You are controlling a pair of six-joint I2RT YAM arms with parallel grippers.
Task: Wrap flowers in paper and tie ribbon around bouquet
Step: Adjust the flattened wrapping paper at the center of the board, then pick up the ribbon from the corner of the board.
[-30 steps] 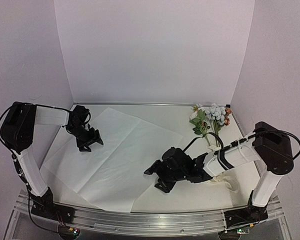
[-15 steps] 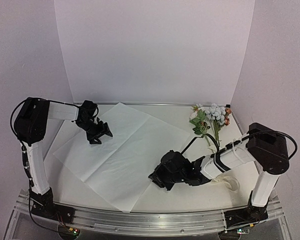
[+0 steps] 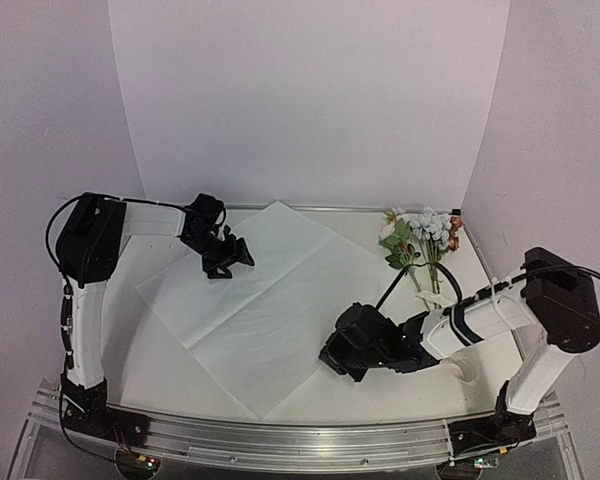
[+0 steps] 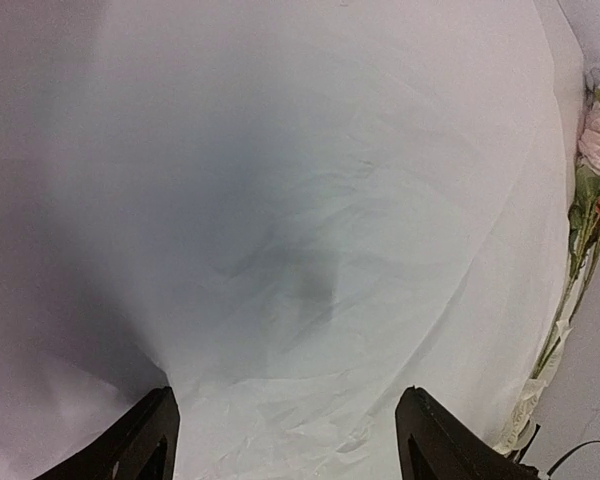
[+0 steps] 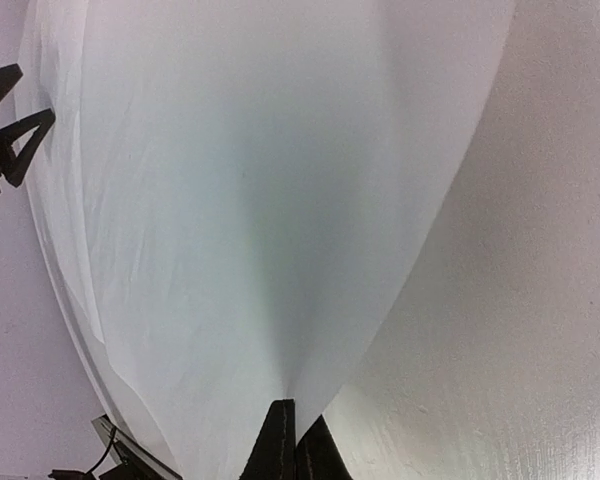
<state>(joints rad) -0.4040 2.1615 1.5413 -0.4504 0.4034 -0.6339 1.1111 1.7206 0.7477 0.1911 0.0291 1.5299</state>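
We find the right gripper [image 5: 283, 435] pinching the paper's [image 3: 260, 300] edge, likely to drag it. The left gripper [image 4: 287, 405] hovers spread above the paper.

From my screen, the left arm [image 3: 78, 330] and right arm [image 3: 477, 322] are white tube links between bulky black joint housings, with thin black cables [image 3: 416, 268] looping off them. The left pincer [image 3: 232, 258] and right pincer [image 3: 330, 358] are matte black, with wedge-shaped fingers [image 4: 142, 446].
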